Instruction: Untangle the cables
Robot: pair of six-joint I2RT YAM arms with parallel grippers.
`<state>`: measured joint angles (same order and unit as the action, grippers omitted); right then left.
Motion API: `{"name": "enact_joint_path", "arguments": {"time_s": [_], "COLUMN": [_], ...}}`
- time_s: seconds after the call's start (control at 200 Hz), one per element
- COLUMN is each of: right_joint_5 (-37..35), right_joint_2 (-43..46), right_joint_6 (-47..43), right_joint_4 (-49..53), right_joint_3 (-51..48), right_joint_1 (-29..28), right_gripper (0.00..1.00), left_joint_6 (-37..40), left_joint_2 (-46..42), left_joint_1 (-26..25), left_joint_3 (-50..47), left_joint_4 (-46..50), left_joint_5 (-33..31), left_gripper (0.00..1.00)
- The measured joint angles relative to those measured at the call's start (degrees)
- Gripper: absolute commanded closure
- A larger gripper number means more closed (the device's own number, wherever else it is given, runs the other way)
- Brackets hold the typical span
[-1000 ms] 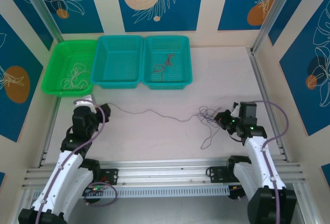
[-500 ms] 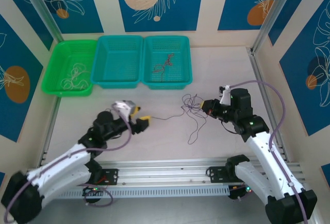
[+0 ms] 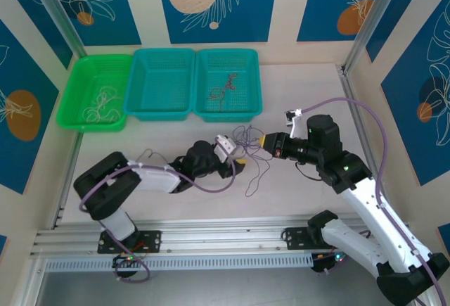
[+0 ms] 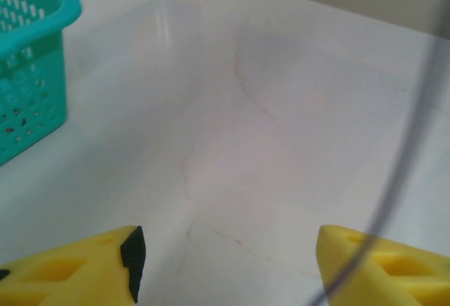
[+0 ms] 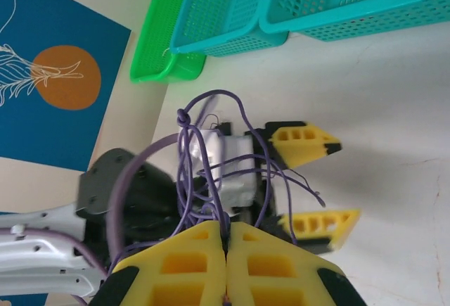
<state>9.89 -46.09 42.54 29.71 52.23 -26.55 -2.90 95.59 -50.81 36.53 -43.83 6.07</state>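
The left gripper (image 3: 238,163), with its yellow fingers apart and holding nothing, now stands at mid-table. A second ago it was beside the green plastic mesh basket (image 3: 91,125), with one strand stretched across the table. Just beyond it, the right gripper (image 5: 226,239) stays closed on the tangle of thin dark purple-grey wires (image 5: 191,153), which it has lifted and carried toward the centre. The strand is slack now, so I judge that the left arm seeks a new hold. Farther back, a reddish-brown wire (image 3: 223,89) lies in the right teal mesh basket (image 3: 228,115).
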Motion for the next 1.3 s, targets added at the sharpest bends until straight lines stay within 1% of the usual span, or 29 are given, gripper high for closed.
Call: {"name": "enact_joint_path", "arguments": {"time_s": [0.025,0.06,0.165,0.235,0.335,0.43,0.57,0.655,0.71,0.755,0.82,0.875,0.905,1.005,1.075,1.13,1.16,1.22,1.25,1.3], "right_joint_5": [-0.5,-1.2,-5.6,-8.3,-11.5,-13.9,-6.6,-6.8,-5.2,-5.0,-4.9,-4.3,-3.9,-3.6,-3.4,-2.8,-2.3,-1.5,-1.1,0.0], "right_joint_2": [0.0,0.0,0.3,1.3,4.1,6.0,5.7,4.2,2.8,2.2,1.7,1.6,1.6,1.7,1.7,2.2,2.6,3.5,4.0,5.2], "right_joint_6": [0.0,0.0,0.1,0.5,1.1,1.4,1.8,2.4,3.2,3.5,3.8,4.0,4.0,3.9,3.7,3.3,3.0,2.3,1.5,-0.1], "right_joint_4": [0.3,0.8,2.9,3.7,4.1,4.7,0.8,0.1,-0.4,-0.7,-0.9,-1.3,-1.8,-2.9,-2.9,-2.9,-2.9,-2.7,-2.7,-2.7], "right_joint_3": [0.2,0.4,0.7,0.2,-2.7,-6.9,-16.5,-22.9,-26.2,-28.1,-30.1,-30.7,-30.7,-30.7,-30.7,-30.7,-30.7,-30.3,-30.0,-29.1], "right_joint_1": [0.0,0.0,0.3,1.7,6.0,12.1,20.9,30.3,33.9,35.4,37.7,38.7,38.7,38.7,38.9,38.9,38.7,37.6,36.9,34.4], "right_gripper": [1.00,1.00,1.00,1.00,1.00,1.00,1.00,0.92,0.86,0.86,0.90,0.91,0.91,0.97,0.97,0.93,0.85,0.63,0.56,0.50], "left_joint_6": [-0.3,-0.5,-1.0,-1.5,-3.1,-6.1,-11.3,-14.2,-15.2,-16.0,-16.8,-17.2,-17.6,-18.0,-18.0,-18.0,-18.0,-17.7,-17.7,-17.6], "left_joint_2": [0.6,1.2,0.6,-1.6,-7.6,-16.3,-30.3,-38.9,-43.2,-46.4,-50.3,-52.7,-53.4,-54.3,-54.6,-54.5,-54.4,-54.0,-53.7,-53.2], "left_joint_1": [0.0,0.0,0.0,0.1,0.9,3.3,7.6,14.1,16.5,17.3,18.8,19.8,20.1,20.3,20.3,20.4,20.4,20.4,20.5,20.6], "left_joint_3": [0.0,0.0,-0.7,-2.3,-5.7,-8.2,-9.1,-10.8,-11.0,-11.1,-11.1,-11.1,-11.0,-10.0,-8.7,-6.8,-5.7,-3.4,-2.3,-1.0], "left_joint_4": [-0.6,-1.2,-3.5,-4.3,-3.6,0.8,8.9,14.8,18.8,21.7,24.5,26.5,27.5,31.4,34.3,36.3,37.2,38.4,38.8,38.8], "left_joint_5": [-1.3,-2.6,-5.0,-6.2,-8.4,-11.1,-8.7,-9.9,-10.0,-10.4,-10.8,-10.8,-10.6,-10.6,-10.6,-10.2,-10.0,-9.5,-9.1,-8.2], "left_gripper": [0.88,1.00,1.00,1.00,1.00,1.00,1.00,1.00,1.00,1.00,1.00,1.00,1.00,1.00,1.00,1.00,1.00,1.00,1.00,1.00]}}
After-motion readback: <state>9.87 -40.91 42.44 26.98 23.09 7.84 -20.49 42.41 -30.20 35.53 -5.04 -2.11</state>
